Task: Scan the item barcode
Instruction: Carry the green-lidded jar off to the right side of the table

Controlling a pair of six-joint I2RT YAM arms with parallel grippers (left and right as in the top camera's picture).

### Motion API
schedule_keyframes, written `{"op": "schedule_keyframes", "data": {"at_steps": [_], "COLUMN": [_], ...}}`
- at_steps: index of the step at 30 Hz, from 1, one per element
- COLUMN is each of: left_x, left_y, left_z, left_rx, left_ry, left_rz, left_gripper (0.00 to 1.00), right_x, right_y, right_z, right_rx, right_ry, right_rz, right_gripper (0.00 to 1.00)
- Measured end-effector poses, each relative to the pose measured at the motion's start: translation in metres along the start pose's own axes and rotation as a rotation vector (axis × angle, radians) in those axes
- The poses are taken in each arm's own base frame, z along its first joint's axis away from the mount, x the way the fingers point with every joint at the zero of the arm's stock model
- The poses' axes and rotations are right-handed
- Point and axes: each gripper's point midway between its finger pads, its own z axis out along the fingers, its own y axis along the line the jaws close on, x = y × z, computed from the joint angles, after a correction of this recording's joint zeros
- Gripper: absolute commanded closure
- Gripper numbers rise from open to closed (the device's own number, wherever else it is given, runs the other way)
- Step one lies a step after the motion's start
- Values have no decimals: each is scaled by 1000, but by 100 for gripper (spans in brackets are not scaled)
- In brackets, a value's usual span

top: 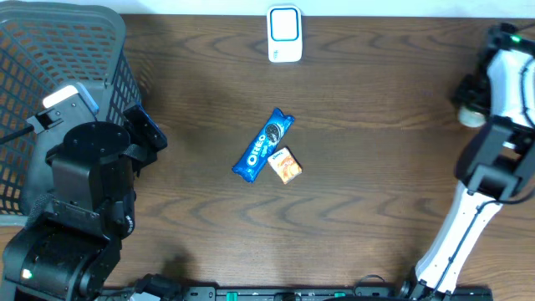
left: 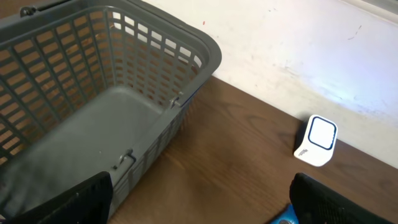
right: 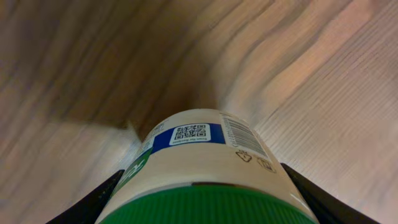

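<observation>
1. The jar (right: 205, 155) sits between the fingers (right: 99, 202) of my right gripper (right: 205, 208), at the right edge of the table (top: 376, 125) and well apart from the scanner (top: 284, 33); whether its base rests on the wood or hangs just above it I cannot tell
2. I judge it a stiff plastic tub, light if empty and fairly heavy if full; the wall looks smooth, so it could twist or slide in a side grip; I would not call it fragile
3. My right jaws are closed partway onto it, one finger on each side of the body just under the green lid (right: 205, 208); that seems the best place to hold, since the shoulder should be the stiffest part and the label stays uncovered
4. The body is white with a blue band carrying a QR code (right: 190, 132); the barcode (right: 239, 135) lies just beside it on the white, with small packaging marks next to it; both face my wrist camera
5. The scanner is a small white box with a blue-rimmed window, standing at the far middle of the table
6. An Oreo packet (top: 263, 145) and a small orange snack pack (top: 286, 164) lie just beside each other mid-table
7. My left gripper (left: 205, 208) hangs wide open and empty by the grey basket (left: 186, 46)
</observation>
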Motion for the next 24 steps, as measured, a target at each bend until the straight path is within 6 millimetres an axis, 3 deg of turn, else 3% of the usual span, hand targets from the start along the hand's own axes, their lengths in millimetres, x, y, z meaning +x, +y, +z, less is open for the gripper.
{"op": "schedule_keyframes", "data": {"at_steps": [5, 12, 13, 14, 15, 17, 19, 22, 24], "left_x": [0, 0, 0, 0, 0, 0, 0, 0, 0], "left_y": [0, 0, 0, 0, 0, 0, 0, 0, 0], "left_z": [0, 0, 0, 0, 0, 0, 0, 0, 0], "left_rx": [0, 0, 0, 0, 0, 0, 0, 0, 0], "left_ry": [0, 0, 0, 0, 0, 0, 0, 0, 0], "left_rz": [0, 0, 0, 0, 0, 0, 0, 0, 0], "left_gripper": [9, 9, 8, 9, 9, 9, 9, 9, 9], "right_x": [-23, -29, -29, -30, -31, -37, -45, -54, -50], "right_y": [-42, -103, -109, -114, -120, -126, -128, -120, -98], "right_z": [18, 34, 33, 31, 26, 7, -29, -107, -176], "right_rx": [-40, -33, -32, -31, -32, -40, -70, -153, -263], "right_ry": [-32, -13, -13, -16, -27, -64, -134, -275, -384], "right_rz": [60, 157, 168, 179, 191, 202, 212, 206, 167], "right_gripper": [33, 27, 23, 1, 1, 1, 1, 1, 1]}}
